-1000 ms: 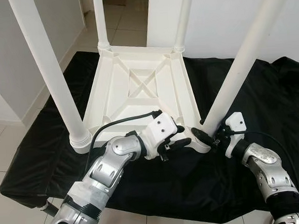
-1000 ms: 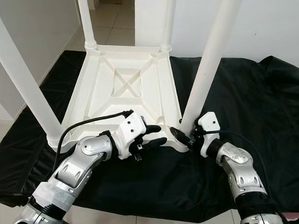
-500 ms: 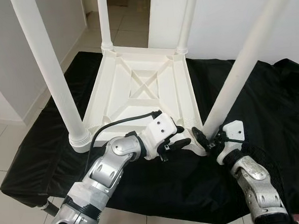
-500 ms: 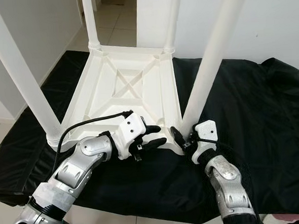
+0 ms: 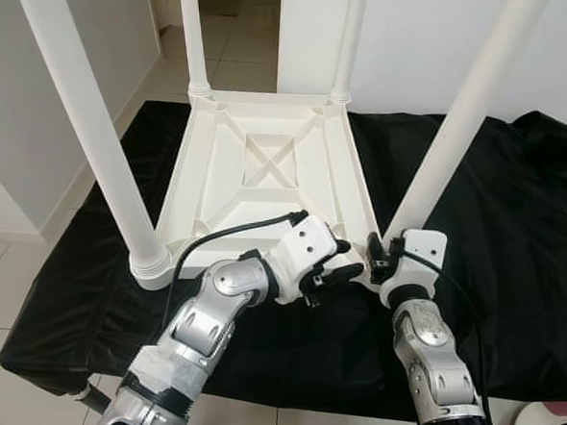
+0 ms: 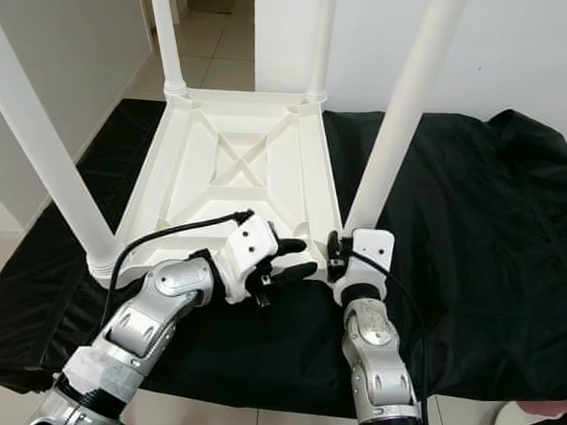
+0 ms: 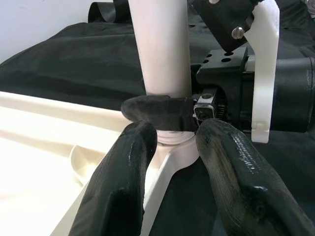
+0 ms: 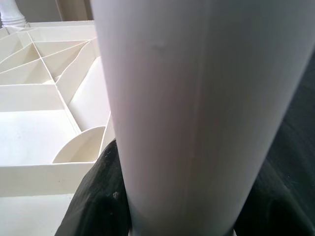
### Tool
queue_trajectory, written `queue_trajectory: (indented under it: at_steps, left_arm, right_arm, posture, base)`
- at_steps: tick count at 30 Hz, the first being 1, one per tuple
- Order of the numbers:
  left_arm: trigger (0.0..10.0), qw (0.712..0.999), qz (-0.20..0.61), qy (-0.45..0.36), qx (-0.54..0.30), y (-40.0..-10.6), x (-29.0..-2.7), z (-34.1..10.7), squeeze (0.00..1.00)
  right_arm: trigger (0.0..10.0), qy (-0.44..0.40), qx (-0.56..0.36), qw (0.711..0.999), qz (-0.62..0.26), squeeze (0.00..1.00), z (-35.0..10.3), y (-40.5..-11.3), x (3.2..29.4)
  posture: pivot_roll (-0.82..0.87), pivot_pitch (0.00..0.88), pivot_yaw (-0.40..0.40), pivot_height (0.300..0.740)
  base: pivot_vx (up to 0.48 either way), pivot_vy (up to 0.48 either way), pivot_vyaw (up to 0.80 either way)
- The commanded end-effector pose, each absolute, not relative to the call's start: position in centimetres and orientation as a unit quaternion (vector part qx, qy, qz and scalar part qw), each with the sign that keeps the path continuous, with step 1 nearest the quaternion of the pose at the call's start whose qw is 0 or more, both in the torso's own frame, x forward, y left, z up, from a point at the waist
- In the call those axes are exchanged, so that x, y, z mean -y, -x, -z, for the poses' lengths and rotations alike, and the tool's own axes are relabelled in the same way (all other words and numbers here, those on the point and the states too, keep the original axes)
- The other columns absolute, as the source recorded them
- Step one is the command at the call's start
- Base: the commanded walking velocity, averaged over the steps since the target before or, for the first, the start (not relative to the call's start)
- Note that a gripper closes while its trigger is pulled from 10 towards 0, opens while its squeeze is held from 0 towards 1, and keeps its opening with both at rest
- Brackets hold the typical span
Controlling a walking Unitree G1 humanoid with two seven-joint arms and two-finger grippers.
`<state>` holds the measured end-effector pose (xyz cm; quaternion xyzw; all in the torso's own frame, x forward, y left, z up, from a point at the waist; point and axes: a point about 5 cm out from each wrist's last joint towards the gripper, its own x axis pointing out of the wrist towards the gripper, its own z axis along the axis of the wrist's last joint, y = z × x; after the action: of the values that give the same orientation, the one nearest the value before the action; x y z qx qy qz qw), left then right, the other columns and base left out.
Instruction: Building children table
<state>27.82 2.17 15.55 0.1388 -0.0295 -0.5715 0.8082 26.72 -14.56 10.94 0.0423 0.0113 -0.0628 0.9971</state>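
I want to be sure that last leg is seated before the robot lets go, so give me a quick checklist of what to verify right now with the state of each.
1. Right gripper around the near right leg at its base: ok, fingers wrap it.
2. Near right leg fully seated in its corner socket: cannot tell, the joint is hidden by the fingers.
3. Left gripper at the tabletop edge beside that corner: ok, fingers open.
4. Other three legs standing in their sockets: ok.
5. Tabletop lying upside down on the black cloth: ok.
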Motion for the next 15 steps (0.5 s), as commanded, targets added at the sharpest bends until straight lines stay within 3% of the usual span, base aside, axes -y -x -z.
queue_trajectory:
  at_steps: [1, 7, 8, 15]
  left_arm:
    - [10.0, 0.798, 0.583, -0.148, 0.027, -27.7, -2.0, -15.4, 0.0]
    - [10.0, 0.8, 0.58, -0.15, 0.028, -27.7, -2.1, -15.4, 0.0]
    - [10.0, 0.801, 0.579, -0.151, 0.028, -27.7, -2.2, -15.4, 0.0]
    - [10.0, 0.803, 0.576, -0.154, 0.027, -27.7, -2.4, -15.3, 0.0]
  right_arm:
    - [10.0, -0.06, -0.051, 0.995, 0.067, 0.0, -9.6, -26.4, 14.2]
    - [10.0, -0.058, -0.056, 0.995, 0.053, 0.02, -9.7, -26.5, 13.2]
    - [10.0, -0.058, -0.05, 0.996, 0.044, 1.0, -9.9, -26.5, 13.0]
    - [10.0, -0.047, -0.019, 0.999, 0.014, 1.0, -10.6, -26.5, 13.3]
  posture:
    - [-0.1, 0.0, -0.034, 0.74]
    - [-0.09, 0.0, -0.042, 0.74]
    - [-0.09, 0.0, -0.042, 0.74]
    - [-0.09, 0.0, -0.05, 0.74]
  base:
    - [0.0, 0.0, 0.0]
    - [0.0, 0.0, 0.0]
    - [0.0, 0.0, 0.0]
    - [0.0, 0.0, 0.0]
